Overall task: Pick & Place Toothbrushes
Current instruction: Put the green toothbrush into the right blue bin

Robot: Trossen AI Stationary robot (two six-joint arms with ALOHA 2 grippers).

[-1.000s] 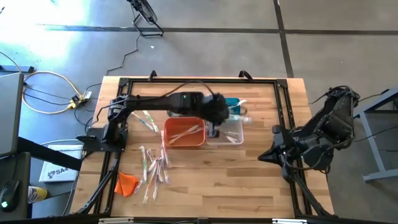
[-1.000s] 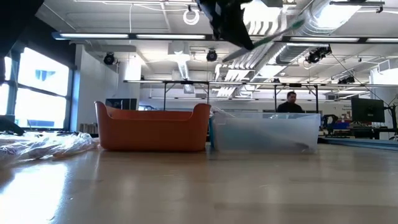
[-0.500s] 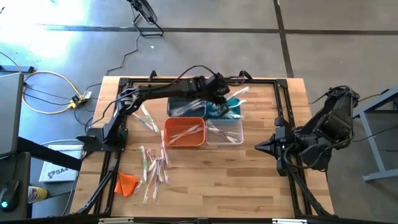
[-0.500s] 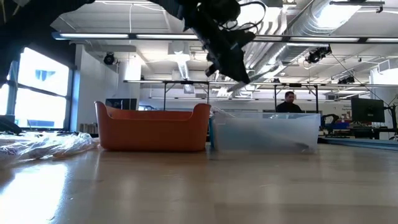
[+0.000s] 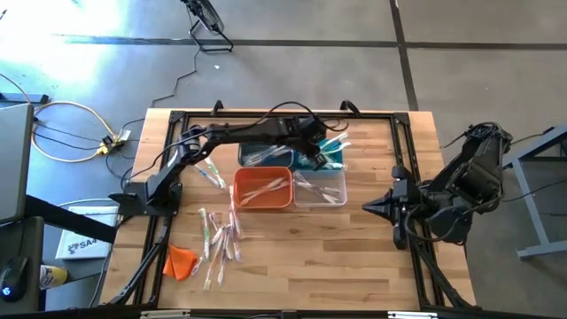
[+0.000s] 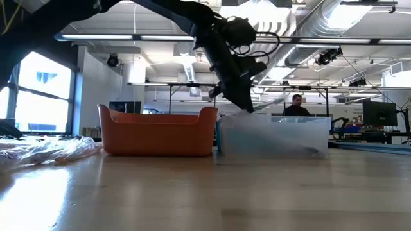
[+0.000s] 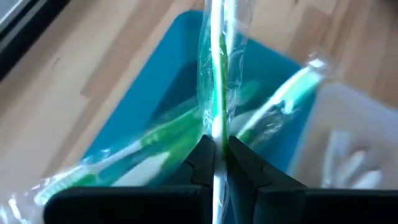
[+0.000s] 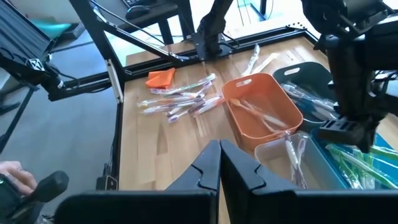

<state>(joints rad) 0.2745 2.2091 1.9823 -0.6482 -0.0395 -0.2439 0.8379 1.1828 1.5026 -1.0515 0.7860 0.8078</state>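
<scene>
Left wrist view: left pincer (image 7: 216,163) is clamped on a green toothbrush (image 7: 216,93) above the teal bin (image 7: 161,106).
Release: best made low, wrapper kept inside the rim.
Right pincer (image 5: 368,209): held together, parked.

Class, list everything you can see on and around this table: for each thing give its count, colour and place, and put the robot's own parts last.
Held toothbrush: one, green in a clear wrapper, over the teal bin.
Teal bin: one, far middle of the table, green toothbrushes inside.
Dark grey bin: one, beside the teal bin.
Orange bin: one, table middle, a few toothbrushes inside.
Clear bin: one, right of the orange bin.
Loose toothbrushes: a wrapped heap, near left of the table.
Orange cloth: one, near left corner.
People: two, one in the room behind, one's hand by the table's near side.
Left hand: shut on the held toothbrush.
Right hand: shut, waiting at the table's right side.
</scene>
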